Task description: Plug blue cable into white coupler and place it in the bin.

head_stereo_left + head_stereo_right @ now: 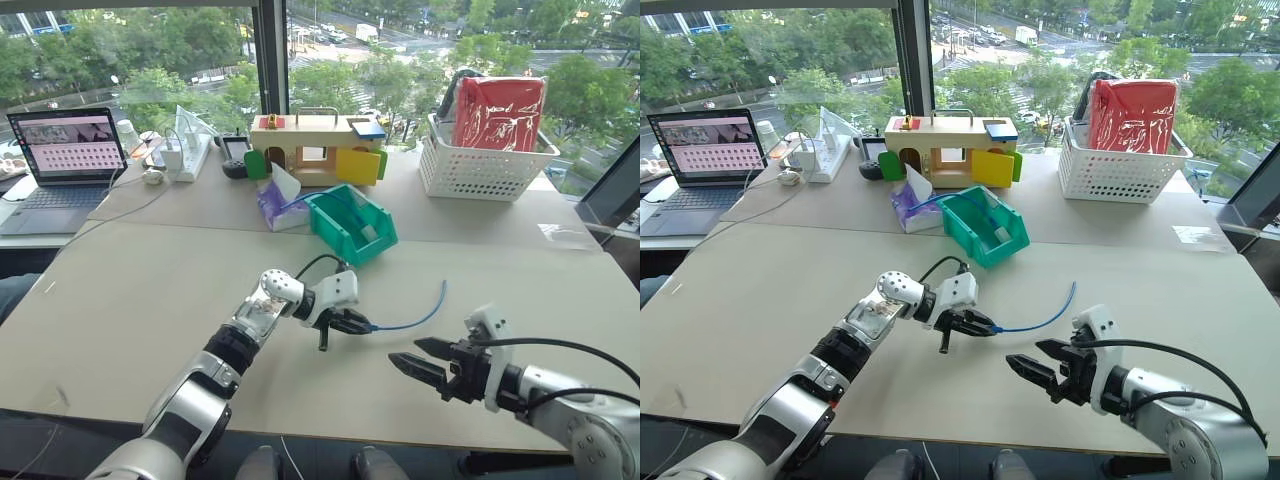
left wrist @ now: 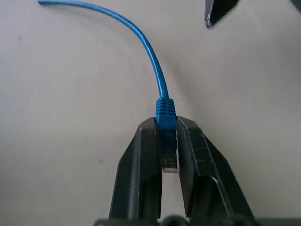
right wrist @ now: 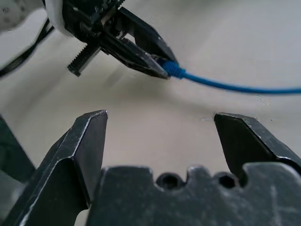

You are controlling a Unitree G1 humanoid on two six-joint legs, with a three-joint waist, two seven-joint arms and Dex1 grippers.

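I had the left gripper clamped on the plug of the thin bright-blue cable, which ran away rightward along the beige table, its far end curving up. The right gripper stood nearby, jaws wide, empty. The teal plastic bin sat behind, bare tabletop between.

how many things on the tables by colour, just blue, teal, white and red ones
blue: 2, the blue cable, its plug end clamped in the left gripper, and another in the bin
teal: 1, the bin
white: at least 2, the lattice basket and the power strip
red: 1, the bag in that basket
total: at least 6
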